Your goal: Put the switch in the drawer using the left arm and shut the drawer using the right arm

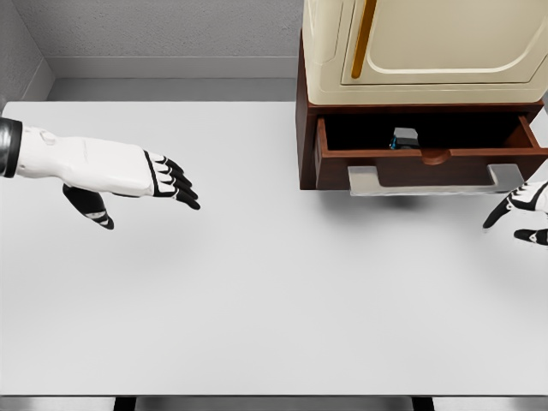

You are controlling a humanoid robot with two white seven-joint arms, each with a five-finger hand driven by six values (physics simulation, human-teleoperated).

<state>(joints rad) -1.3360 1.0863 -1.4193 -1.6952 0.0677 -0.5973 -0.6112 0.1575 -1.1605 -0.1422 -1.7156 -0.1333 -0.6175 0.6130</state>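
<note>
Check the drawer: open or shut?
Open. The drawer is pulled out from the cabinet, its dark inside exposed with the switch lying in it.

Table: a white tabletop (257, 300) fills most of the view, its front edge near the bottom.
Wall: a grey speckled wall (163, 26) runs behind the table, with a pale baseboard strip (171, 67) below it.
Light: soft and even, with faint shadows on the tabletop.
</note>
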